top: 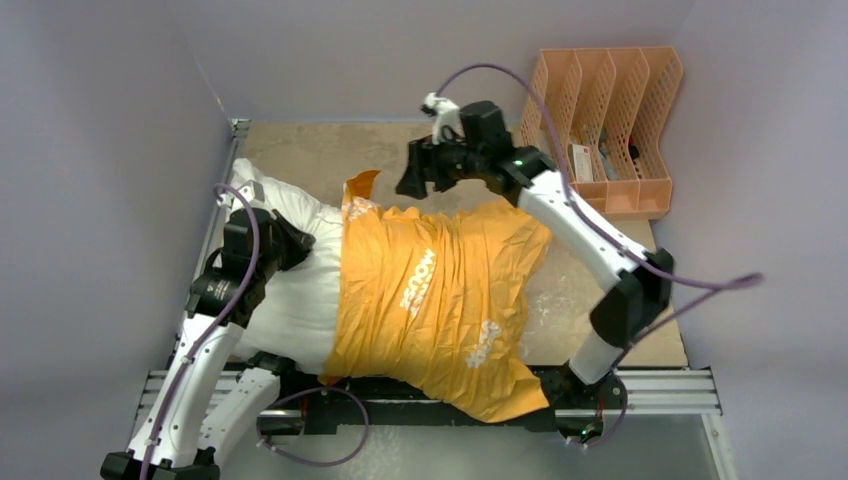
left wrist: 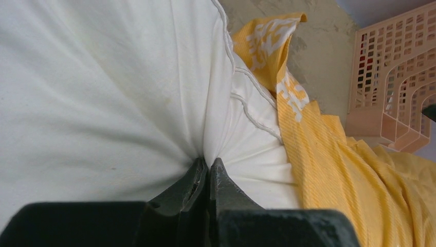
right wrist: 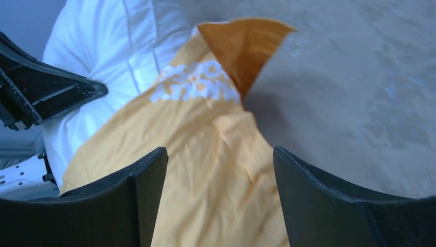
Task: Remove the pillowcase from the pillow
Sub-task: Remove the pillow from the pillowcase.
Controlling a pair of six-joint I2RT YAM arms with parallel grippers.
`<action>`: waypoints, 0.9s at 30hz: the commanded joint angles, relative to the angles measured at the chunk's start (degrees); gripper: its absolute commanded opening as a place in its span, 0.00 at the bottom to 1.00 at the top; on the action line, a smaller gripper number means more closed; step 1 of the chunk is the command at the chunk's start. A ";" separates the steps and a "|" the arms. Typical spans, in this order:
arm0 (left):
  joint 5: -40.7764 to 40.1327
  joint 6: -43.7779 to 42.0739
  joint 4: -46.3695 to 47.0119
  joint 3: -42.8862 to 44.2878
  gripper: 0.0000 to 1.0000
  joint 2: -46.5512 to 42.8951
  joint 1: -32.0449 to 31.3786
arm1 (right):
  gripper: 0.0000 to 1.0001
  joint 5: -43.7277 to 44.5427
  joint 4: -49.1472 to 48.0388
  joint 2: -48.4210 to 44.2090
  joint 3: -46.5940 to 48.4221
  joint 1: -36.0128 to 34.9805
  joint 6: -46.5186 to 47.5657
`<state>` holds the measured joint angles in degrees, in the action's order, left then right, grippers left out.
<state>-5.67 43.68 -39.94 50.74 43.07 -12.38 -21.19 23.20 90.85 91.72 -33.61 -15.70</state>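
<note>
The white pillow (top: 297, 295) lies across the near part of the surface (top: 600, 290). Its left end is bare and the rest sits inside the orange pillowcase (top: 440, 300). The left tool (left wrist: 208, 163) is clenched on a pinch of the bare pillow cloth. The right tool (right wrist: 221, 154) hangs released above the pillowcase's far edge, grasping nothing. A peach file rack (top: 610, 130) stands far right.

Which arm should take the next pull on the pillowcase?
Right. The right gripper, open, hangs above the pillowcase; the left gripper is shut on the pillow, anchoring it.
</note>
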 commanded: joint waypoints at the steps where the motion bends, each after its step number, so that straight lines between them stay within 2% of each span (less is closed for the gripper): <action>1: -1.10 -2.99 -6.25 -0.56 0.00 -0.88 0.82 | 0.78 -6.26 7.00 12.71 11.28 -8.09 5.40; 4: -1.18 -2.99 -6.50 -0.14 0.00 -0.84 0.82 | 0.78 -10.54 7.12 17.74 11.72 -9.23 3.23; 6: -1.71 -2.99 -7.03 0.14 0.00 -0.88 0.85 | 0.72 -11.79 7.06 17.92 9.48 -9.27 3.46; 7: -2.15 -2.99 -7.29 0.26 0.00 -0.95 0.81 | 0.66 -11.44 7.68 17.15 8.19 -9.28 4.13; 8: -2.41 -3.05 -7.48 0.29 0.00 -1.03 0.81 | 0.54 -11.21 7.62 15.64 6.57 -9.16 4.35; 10: -2.78 -3.24 -7.65 0.15 0.00 -1.10 0.87 | 0.32 -5.18 7.60 11.41 2.69 -8.15 4.89; 11: -3.22 -3.25 -7.81 0.13 0.00 -1.06 0.84 | 0.09 -2.23 7.29 7.96 -0.34 -6.91 5.23; 12: -4.18 -3.06 -8.29 0.15 0.00 -0.88 0.85 | 0.00 -0.80 7.10 5.49 -3.12 -4.78 5.18; 15: -9.19 -1.93 -11.14 0.58 0.00 0.05 0.87 | 0.00 2.27 7.36 -1.48 -10.45 4.60 4.33; 17: -10.55 -1.11 -11.23 0.40 0.00 -0.31 0.84 | 0.00 6.38 9.25 -4.66 -13.23 7.53 5.87; 22: -10.91 -0.84 -10.58 0.09 0.00 -0.37 0.87 | 0.00 7.15 12.25 -6.66 -14.06 8.31 7.88; 25: -10.00 -1.05 -9.49 0.33 0.00 0.27 0.86 | 0.00 3.51 11.01 -6.46 -12.26 8.25 7.68; 26: -9.64 -0.98 -8.58 0.49 0.00 0.39 0.87 | 0.05 2.87 9.63 -6.23 -11.25 8.21 7.33; 27: -9.36 -1.01 -7.85 0.78 0.00 0.76 0.85 | 0.17 0.82 9.11 -5.82 -9.91 8.21 7.01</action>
<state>-6.02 45.52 -40.18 50.78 43.53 -12.93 -24.77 29.76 85.91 77.82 -28.40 -12.19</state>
